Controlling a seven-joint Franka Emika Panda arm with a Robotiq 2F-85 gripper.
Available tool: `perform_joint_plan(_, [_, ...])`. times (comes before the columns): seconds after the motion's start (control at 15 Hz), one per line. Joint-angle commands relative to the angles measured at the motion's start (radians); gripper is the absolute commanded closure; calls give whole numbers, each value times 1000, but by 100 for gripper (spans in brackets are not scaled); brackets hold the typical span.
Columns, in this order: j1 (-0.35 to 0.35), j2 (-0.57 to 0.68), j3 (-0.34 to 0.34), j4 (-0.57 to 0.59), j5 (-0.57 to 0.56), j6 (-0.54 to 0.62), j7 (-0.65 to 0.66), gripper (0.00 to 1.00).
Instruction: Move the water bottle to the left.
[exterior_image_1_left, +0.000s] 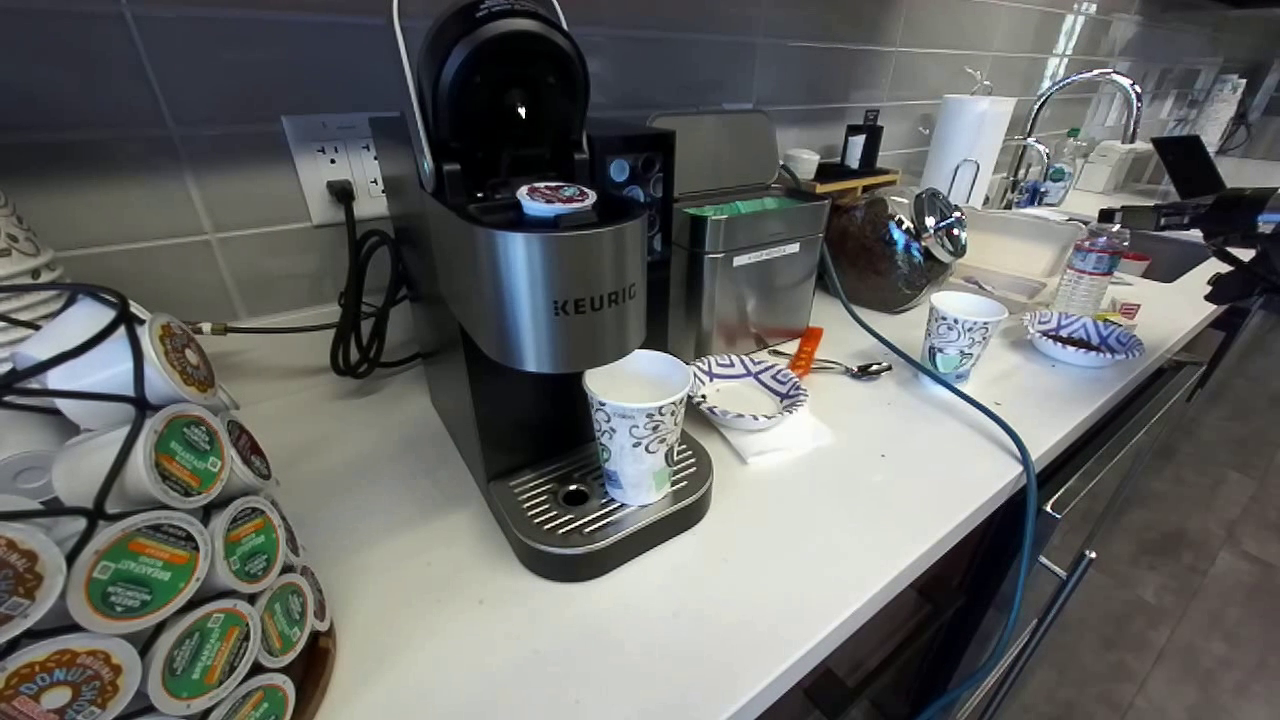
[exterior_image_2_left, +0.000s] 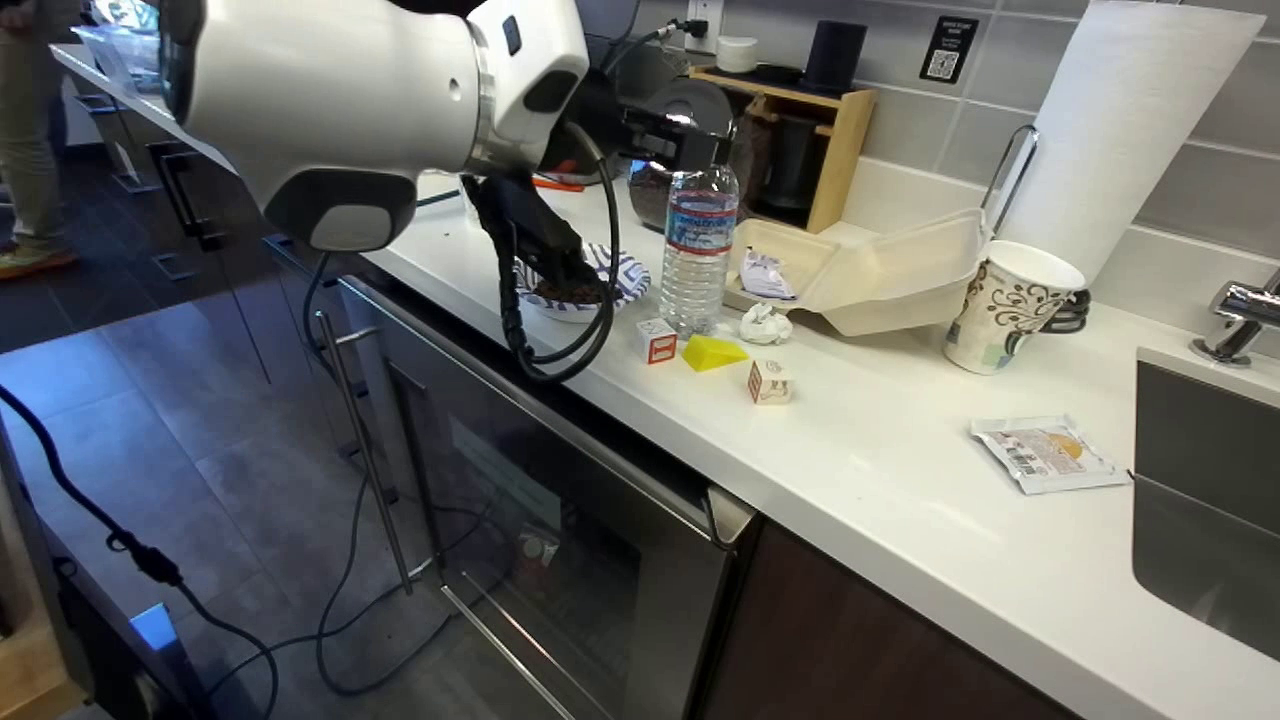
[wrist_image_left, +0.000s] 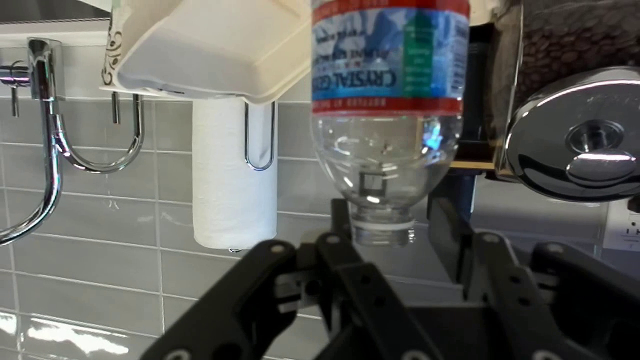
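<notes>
The water bottle (exterior_image_2_left: 700, 225) is clear plastic with a blue and red label. It stands upright on the counter in both exterior views, and also shows here (exterior_image_1_left: 1088, 275). In the wrist view, which is upside down, the bottle (wrist_image_left: 385, 60) shows its label, shoulder and neck; no cap can be made out. My gripper (wrist_image_left: 394, 215) is open around the neck. One finger is very close to the neck; a gap shows on the other side. Whether the near finger touches cannot be told. In both exterior views the gripper (exterior_image_2_left: 700, 150) is level with the bottle top (exterior_image_1_left: 1120, 215).
A patterned bowl (exterior_image_2_left: 632, 278), letter blocks (exterior_image_2_left: 770, 383), a yellow piece (exterior_image_2_left: 713, 352) and crumpled paper (exterior_image_2_left: 765, 325) lie around the bottle's base. An open takeout box (exterior_image_2_left: 900, 285) and paper cup (exterior_image_2_left: 1010, 305) stand behind. A glass jar (exterior_image_1_left: 890, 250) and another cup (exterior_image_1_left: 960, 335) stand nearby.
</notes>
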Motion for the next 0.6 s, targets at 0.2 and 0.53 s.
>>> perform_joint_plan(0.2, [2, -34, -17, 25, -50, 12, 16, 92])
perform_joint_plan(0.53, [-43, -36, 34, 4, -110, 14, 28, 92])
